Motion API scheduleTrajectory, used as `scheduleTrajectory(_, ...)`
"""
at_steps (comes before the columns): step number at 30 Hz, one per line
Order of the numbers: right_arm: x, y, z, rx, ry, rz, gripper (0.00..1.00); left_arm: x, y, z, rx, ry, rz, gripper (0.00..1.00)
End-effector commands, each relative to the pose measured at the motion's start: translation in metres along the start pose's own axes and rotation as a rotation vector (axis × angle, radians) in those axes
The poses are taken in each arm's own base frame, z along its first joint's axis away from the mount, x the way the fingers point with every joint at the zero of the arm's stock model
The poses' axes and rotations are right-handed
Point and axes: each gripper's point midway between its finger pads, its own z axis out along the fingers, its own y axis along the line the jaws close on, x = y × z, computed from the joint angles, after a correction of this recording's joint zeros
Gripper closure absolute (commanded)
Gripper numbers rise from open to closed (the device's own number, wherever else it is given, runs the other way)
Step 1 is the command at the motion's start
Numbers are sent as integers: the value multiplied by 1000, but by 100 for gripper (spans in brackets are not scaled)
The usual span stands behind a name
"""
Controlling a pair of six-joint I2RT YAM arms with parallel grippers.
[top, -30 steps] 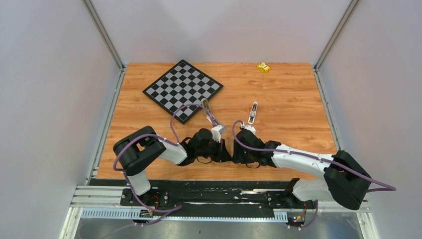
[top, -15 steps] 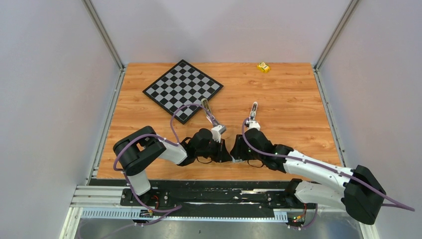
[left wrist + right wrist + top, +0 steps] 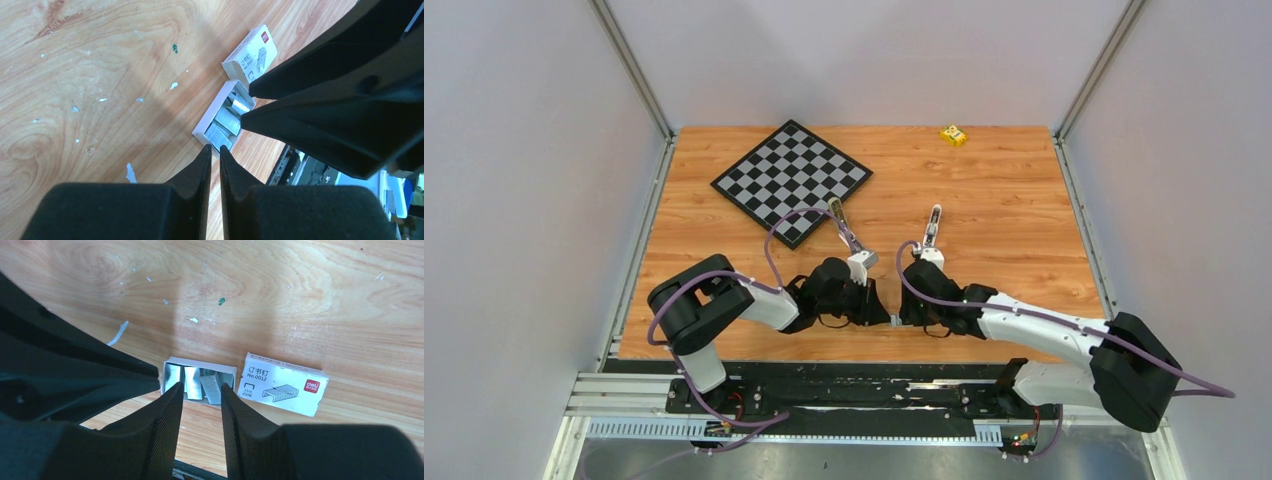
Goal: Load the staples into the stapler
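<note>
The staples [image 3: 192, 379] are silvery strips lying in a small open white tray [image 3: 200, 361] near the table's front edge. My right gripper [image 3: 201, 386] is open and hovers over the tray's near side, with nothing between its fingers. Just beside the tray's end, my left gripper [image 3: 214, 147] is shut and empty; the staples [image 3: 226, 121] show beyond its tips. The stapler [image 3: 840, 222], with its olive top and metal base, lies farther back by the chessboard, apart from both grippers.
The white labelled box sleeve [image 3: 283, 384] lies right of the tray. A chessboard [image 3: 791, 178] fills the back left and a yellow block [image 3: 953, 135] sits at the back edge. A slim whitish object [image 3: 934, 224] lies beyond the right wrist. The two arms crowd together over the tray.
The right arm swung out and came back over the tray, and its jaws narrowed a little. The left arm has barely moved.
</note>
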Motion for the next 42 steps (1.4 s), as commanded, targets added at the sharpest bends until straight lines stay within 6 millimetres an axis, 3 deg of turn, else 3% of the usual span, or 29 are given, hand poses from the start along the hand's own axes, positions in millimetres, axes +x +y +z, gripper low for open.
scheduleTrajectory(1,0,-4,1,52,28,-56,64,-8,-5,-8,-9,-39,45,86)
scheduleTrajectory(11,4,-7,7,83,47,-109,68,-12,-2,-13,-35,-62,62,81)
scheduleTrajectory(29,8,-9,10,104,60,-145,73,-12,2,-15,-52,-71,64,80)
scheduleTrajectory(42,6,-8,7,93,45,-140,83,-11,3,-15,-56,-70,62,80)
